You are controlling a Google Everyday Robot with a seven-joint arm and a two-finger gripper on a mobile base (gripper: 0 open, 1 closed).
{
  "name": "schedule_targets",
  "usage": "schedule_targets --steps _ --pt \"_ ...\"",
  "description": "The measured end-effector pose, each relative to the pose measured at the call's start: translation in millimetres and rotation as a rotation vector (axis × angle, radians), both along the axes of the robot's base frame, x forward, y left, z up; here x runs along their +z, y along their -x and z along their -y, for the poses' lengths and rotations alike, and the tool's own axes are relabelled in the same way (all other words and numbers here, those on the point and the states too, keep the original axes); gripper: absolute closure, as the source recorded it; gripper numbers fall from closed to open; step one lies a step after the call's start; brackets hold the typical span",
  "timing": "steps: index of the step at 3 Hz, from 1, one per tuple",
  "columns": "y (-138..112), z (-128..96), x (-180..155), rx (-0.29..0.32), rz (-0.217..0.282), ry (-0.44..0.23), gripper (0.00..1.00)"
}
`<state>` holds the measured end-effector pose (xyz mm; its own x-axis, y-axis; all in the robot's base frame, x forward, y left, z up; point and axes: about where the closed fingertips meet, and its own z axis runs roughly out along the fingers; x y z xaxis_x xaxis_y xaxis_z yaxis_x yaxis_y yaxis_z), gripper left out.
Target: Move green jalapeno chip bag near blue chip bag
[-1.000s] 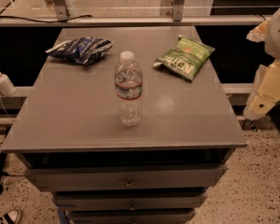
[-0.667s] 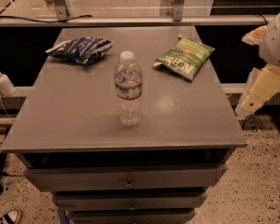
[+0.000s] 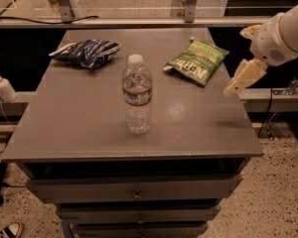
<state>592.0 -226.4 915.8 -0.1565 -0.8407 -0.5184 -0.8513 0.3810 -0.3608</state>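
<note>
The gripper (image 3: 240, 79) is held right of the green chip bag (image 3: 197, 62); it is open. The blue chip bag (image 3: 87, 52) is laid well apart, leftward.

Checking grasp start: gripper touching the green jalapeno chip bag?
Apart. Camera view shows bare table between the gripper, at the table's right edge, and the green jalapeno chip bag.

We have one camera, set high in front of the grey drawered desk (image 3: 79, 125), looking down across its whole top; the cream-coloured tool (image 3: 240, 79) hangs at its right edge.
</note>
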Motion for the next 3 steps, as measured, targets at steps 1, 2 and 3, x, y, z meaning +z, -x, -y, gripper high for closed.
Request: schedule_targets --steps 1,2,3 --pt "-53.1 -0.5 -27.4 -0.057 -0.002 -0.046 0.0" --pt "-95.7 -5.7 -57.8 -0.127 -0.021 -0.082 0.0" --pt "-119.2 -8.6 -80.9 -0.201 -0.041 -0.101 0.18"
